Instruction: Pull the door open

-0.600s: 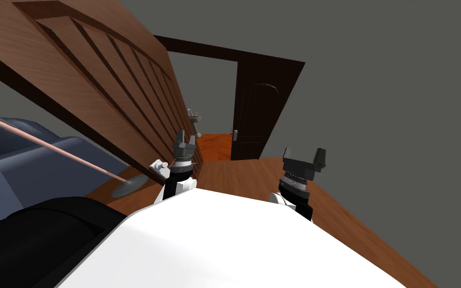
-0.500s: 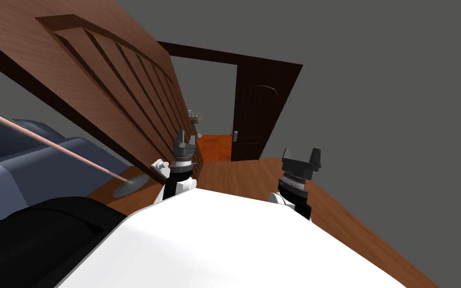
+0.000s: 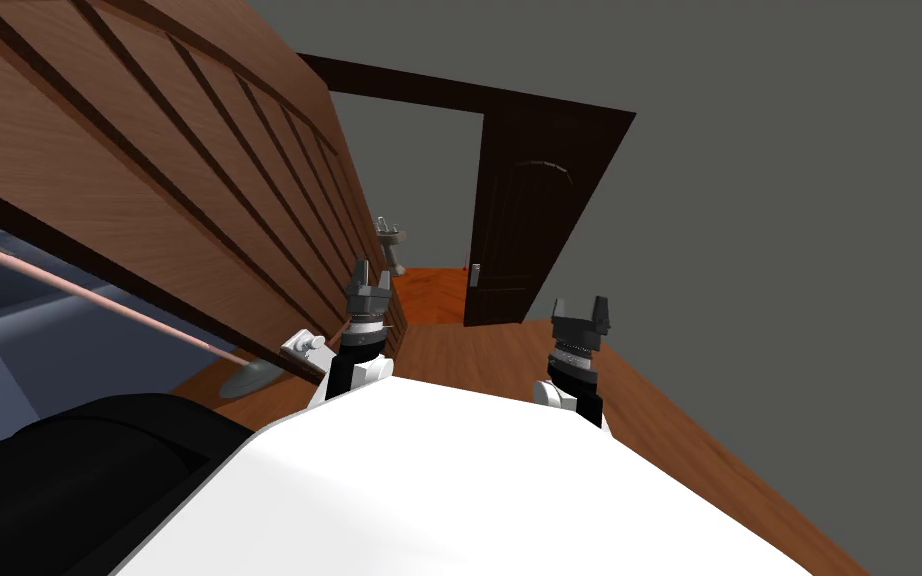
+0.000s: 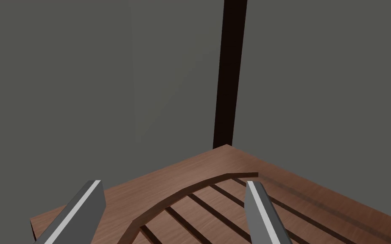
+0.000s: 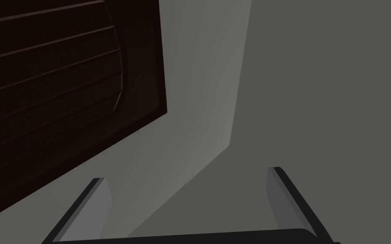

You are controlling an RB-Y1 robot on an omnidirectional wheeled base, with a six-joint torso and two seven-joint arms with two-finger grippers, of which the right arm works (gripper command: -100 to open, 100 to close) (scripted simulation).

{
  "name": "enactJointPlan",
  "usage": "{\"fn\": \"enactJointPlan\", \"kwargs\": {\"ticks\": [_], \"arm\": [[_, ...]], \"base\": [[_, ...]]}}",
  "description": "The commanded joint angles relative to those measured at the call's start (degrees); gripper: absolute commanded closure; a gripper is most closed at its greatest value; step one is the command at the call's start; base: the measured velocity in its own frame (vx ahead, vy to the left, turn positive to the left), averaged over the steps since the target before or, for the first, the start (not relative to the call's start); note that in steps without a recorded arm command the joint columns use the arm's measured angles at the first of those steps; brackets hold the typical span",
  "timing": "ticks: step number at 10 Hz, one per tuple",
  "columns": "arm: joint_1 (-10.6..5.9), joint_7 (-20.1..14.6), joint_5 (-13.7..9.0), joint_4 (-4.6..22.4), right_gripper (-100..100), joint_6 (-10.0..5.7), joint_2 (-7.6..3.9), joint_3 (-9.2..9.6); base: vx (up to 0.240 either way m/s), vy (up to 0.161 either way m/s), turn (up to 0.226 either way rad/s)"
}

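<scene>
Head view: the brown slatted door [image 3: 149,180] stands open at an angle on my left, its near edge just beside my left gripper [image 3: 371,278]. My right gripper [image 3: 580,308] hangs well apart from it, over the wood floor [image 3: 489,350]. A dark door [image 3: 519,230] stands at the far doorway.

Left wrist view: fingers [image 4: 260,212] spread, gripping nothing. The brown door's arched top corner lies beyond them.

Right wrist view: fingers [image 5: 95,199] spread, empty.

White forearms [image 3: 354,378], dark ribbed wrists [image 3: 573,362], grey fingers [image 4: 260,212]
</scene>
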Motion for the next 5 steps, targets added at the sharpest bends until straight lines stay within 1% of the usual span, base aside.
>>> {"fn": "enactJointPlan", "kwargs": {"ticks": [1, 5], "arm": [[-1.22, 0.1, 0.1, 2.0, -100, 0.79, -0.48, -0.10], [-4.23, 0.4, 0.4, 7.4, -100, 2.18, -1.54, -0.25]], "base": [[0.144, 0.011, 0.039], [0.090, 0.015, 0.044]]}}
